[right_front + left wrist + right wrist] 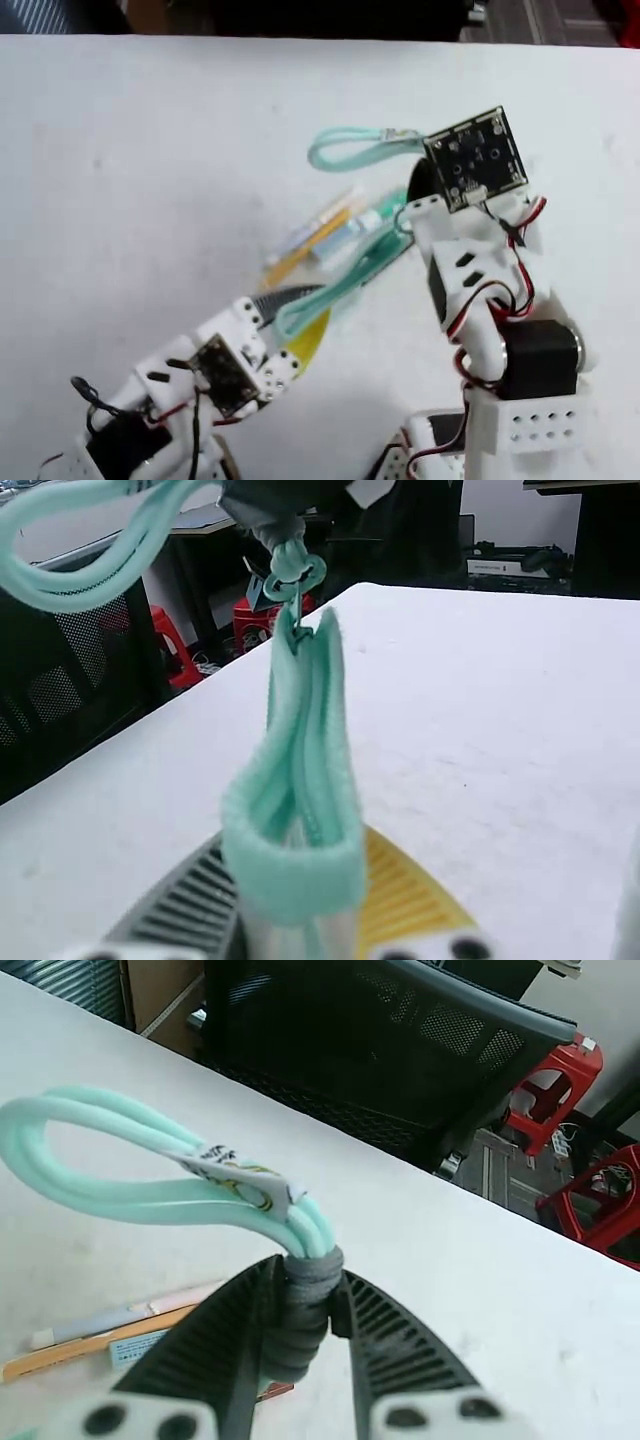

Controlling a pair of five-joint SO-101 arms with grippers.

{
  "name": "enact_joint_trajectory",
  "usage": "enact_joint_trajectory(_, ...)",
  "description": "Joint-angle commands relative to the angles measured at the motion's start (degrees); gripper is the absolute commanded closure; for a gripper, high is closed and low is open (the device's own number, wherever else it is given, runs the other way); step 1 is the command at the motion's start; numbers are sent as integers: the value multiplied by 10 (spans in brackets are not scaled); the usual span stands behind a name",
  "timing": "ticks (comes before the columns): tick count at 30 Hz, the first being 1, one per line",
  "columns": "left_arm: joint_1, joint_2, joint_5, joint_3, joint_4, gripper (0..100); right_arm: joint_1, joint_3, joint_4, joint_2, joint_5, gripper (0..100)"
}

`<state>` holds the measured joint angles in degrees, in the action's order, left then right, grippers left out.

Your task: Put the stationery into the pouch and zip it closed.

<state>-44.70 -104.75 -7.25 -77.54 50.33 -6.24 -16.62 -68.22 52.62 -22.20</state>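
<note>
The pouch's teal zip band [345, 275] stretches between the two grippers. My left gripper [288, 325] [300, 880], with one yellow finger [400, 900], is shut on the folded end of the band [300, 810]. My right gripper [405, 215] [305, 1310] is shut on the grey wrapped pull [300, 1305] of the teal cord loop [350, 150] [150, 1170], at the zip slider [295, 580]. Pens and other stationery [325, 235] [110, 1330] lie by the zip. Whether they are inside the clear pouch I cannot tell.
The white table [150, 150] stretches wide to the left and back. The right arm's body [500, 330] stands at the front right. Off the table's far edge are a black mesh chair [400, 1050] and red stools [560, 1090].
</note>
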Motion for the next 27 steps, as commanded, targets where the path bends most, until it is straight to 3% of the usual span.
enact_joint_trajectory(1,-1,-2,5,-24,-1,976,19,4,19,5,-1,980)
enact_joint_trajectory(3,-1,-2,5,-23,-1,976,18,4,8,6,-1,947)
enact_joint_trajectory(9,-1,-2,5,-22,-1,976,27,5,-57,6,-10,675)
enact_joint_trajectory(12,-1,-2,5,-22,-1,976,65,6,-74,6,-45,704)
enact_joint_trajectory(18,0,-3,5,-18,-1,976,174,6,-42,0,-44,799)
enact_joint_trajectory(27,76,-3,10,34,33,976,189,-29,-29,0,4,828)
